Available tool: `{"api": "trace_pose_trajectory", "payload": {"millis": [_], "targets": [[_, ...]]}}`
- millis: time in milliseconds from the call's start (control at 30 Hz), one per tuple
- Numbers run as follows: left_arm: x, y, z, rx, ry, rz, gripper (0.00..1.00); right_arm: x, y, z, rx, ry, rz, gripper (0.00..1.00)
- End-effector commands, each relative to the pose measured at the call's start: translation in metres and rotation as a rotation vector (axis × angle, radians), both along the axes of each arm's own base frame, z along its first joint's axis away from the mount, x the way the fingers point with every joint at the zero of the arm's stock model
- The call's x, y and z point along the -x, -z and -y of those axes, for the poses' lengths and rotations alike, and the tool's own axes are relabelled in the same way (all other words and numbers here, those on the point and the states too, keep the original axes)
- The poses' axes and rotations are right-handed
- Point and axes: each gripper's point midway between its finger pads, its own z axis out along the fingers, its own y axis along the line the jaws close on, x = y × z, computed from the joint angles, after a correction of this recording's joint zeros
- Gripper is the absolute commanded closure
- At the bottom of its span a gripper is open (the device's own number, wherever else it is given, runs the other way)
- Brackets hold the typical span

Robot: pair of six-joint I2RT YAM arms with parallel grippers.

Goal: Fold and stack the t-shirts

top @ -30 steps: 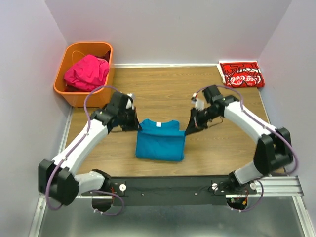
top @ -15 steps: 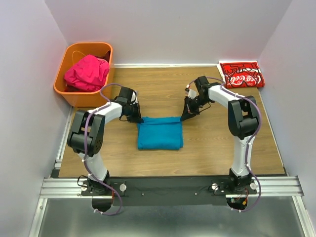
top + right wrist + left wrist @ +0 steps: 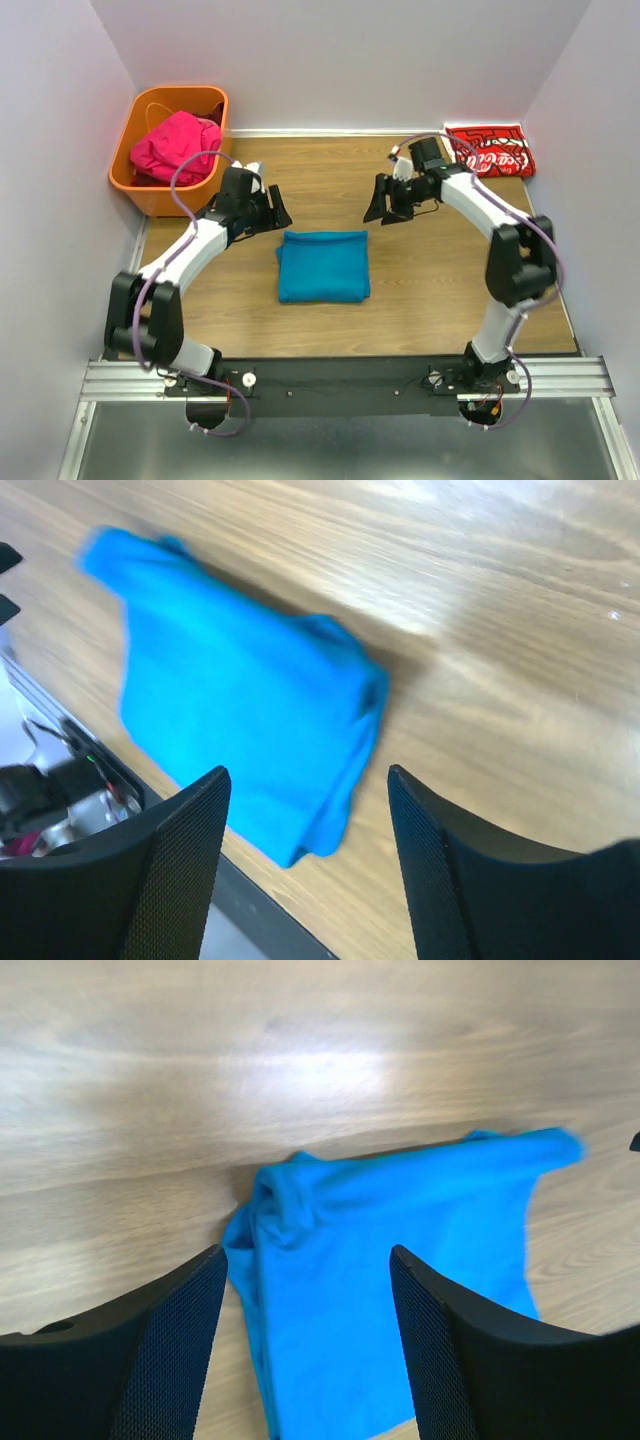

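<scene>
Jaws wide, clear of teal t-shirt (image 3: 322, 265)

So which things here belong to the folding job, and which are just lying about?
Job:
teal-blue t-shirt, folded mid-table
red Coca-Cola t-shirt, folded, far right corner
magenta-pink t-shirt, bunched in the basket

Just there:
orange basket
wooden table

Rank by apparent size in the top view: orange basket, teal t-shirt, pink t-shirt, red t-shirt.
1. orange basket, largest.
2. teal t-shirt and pink t-shirt: these look about alike. The pink one is bunched in the basket, so I am not ranking between them.
3. red t-shirt, folded at the far right, smallest.
</scene>
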Motion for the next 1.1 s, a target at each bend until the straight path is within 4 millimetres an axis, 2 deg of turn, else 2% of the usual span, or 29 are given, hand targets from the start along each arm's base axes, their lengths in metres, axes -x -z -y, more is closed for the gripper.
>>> {"api": "trace_pose_trajectory", "payload": {"millis": [0, 33, 67, 100, 167, 200, 233, 267, 300, 333, 400, 433, 500, 533, 567, 633, 667, 733, 800, 867, 900, 933, 967, 1000, 1033, 1067], "targets": [[0.0, -0.051, -0.011, -0.02, -0.038, 0.193, 0.27, -0.019, -0.06, -0.002, -0.089, 0.066, 0.262, 0.28], [0.006, -0.059, -0.008, -0.002, -0.017, 0.238, 0.31, -0.004, -0.058, -0.008, -0.153, 0.048, 0.228, 0.28], [0.005, -0.069, -0.002, 0.014, 0.002, 0.275, 0.33, -0.005, -0.067, -0.015, -0.206, 0.031, 0.244, 0.28], [0.015, -0.057, 0.004, 0.019, 0.03, 0.262, 0.42, 0.0, -0.062, -0.023, -0.271, 0.025, 0.229, 0.29], [0.02, -0.052, 0.02, 0.067, 0.091, 0.276, 0.51, 0.014, -0.06, -0.037, -0.377, -0.029, 0.188, 0.33], [0.028, -0.039, 0.028, 0.077, 0.121, 0.254, 0.56, 0.015, -0.049, -0.041, -0.405, -0.039, 0.192, 0.34], [0.03, -0.035, 0.036, 0.092, 0.146, 0.247, 0.67, 0.02, -0.048, -0.047, -0.441, -0.051, 0.164, 0.35], [0.029, -0.021, 0.04, 0.086, 0.153, 0.218, 0.71, 0.021, -0.044, -0.049, -0.464, -0.058, 0.148, 0.35], [0.028, -0.017, 0.044, 0.089, 0.164, 0.209, 0.76, 0.017, -0.037, -0.052, -0.492, -0.072, 0.16, 0.38], [0.028, -0.012, 0.049, 0.091, 0.179, 0.197, 0.77, 0.018, -0.033, -0.055, -0.511, -0.074, 0.136, 0.4], [0.019, -0.002, 0.056, 0.108, 0.189, 0.191, 0.82, 0.016, -0.027, -0.058, -0.538, -0.098, 0.139, 0.45], [0.009, 0.006, 0.059, 0.099, 0.182, 0.186, 0.83, 0.013, -0.016, -0.06, -0.543, -0.107, 0.115, 0.47], [-0.001, 0.013, 0.06, 0.09, 0.166, 0.171, 0.83, 0.008, -0.007, -0.063, -0.539, -0.109, 0.106, 0.49], [-0.008, 0.017, 0.06, 0.089, 0.155, 0.163, 0.84, 0.005, 0.004, -0.062, -0.531, -0.102, 0.091, 0.49], [-0.019, 0.029, 0.057, 0.095, 0.123, 0.131, 0.84, -0.003, 0.007, -0.062, -0.526, -0.092, 0.098, 0.49], [-0.028, 0.042, 0.056, 0.124, 0.107, 0.088, 0.84, -0.013, 0.019, -0.06, -0.505, -0.059, 0.092, 0.49], [-0.037, 0.059, 0.049, 0.126, 0.081, 0.051, 0.84, -0.019, 0.032, -0.059, -0.492, -0.037, 0.071, 0.49], [-0.041, 0.082, 0.044, 0.147, 0.058, -0.017, 0.84, -0.027, 0.047, -0.052, -0.478, 0.003, 0.052, 0.49], [-0.047, 0.085, 0.041, 0.17, 0.043, -0.035, 0.83, -0.029, 0.055, -0.048, -0.47, 0.023, 0.042, 0.49], [-0.047, 0.079, 0.044, 0.187, 0.057, -0.03, 0.81, -0.03, 0.054, -0.045, -0.464, 0.037, 0.044, 0.49], [-0.047, 0.074, 0.044, 0.188, 0.057, -0.019, 0.79, -0.029, 0.043, -0.044, -0.467, 0.04, 0.061, 0.48], [-0.046, 0.061, 0.044, 0.192, 0.061, 0.005, 0.77, -0.029, 0.037, -0.044, -0.466, 0.051, 0.069, 0.48], [-0.045, 0.054, 0.042, 0.188, 0.061, 0.018, 0.72, -0.026, 0.019, -0.043, -0.476, 0.051, 0.101, 0.47], [-0.043, 0.046, 0.041, 0.186, 0.063, 0.033, 0.69, -0.025, 0.009, -0.043, -0.482, 0.051, 0.116, 0.47], [-0.041, 0.025, 0.039, 0.182, 0.066, 0.076, 0.66, -0.02, -0.001, -0.044, -0.493, 0.051, 0.12, 0.47], [-0.034, 0.022, 0.036, 0.175, 0.065, 0.08, 0.62, -0.017, -0.012, -0.045, -0.504, 0.042, 0.133, 0.46]]}}
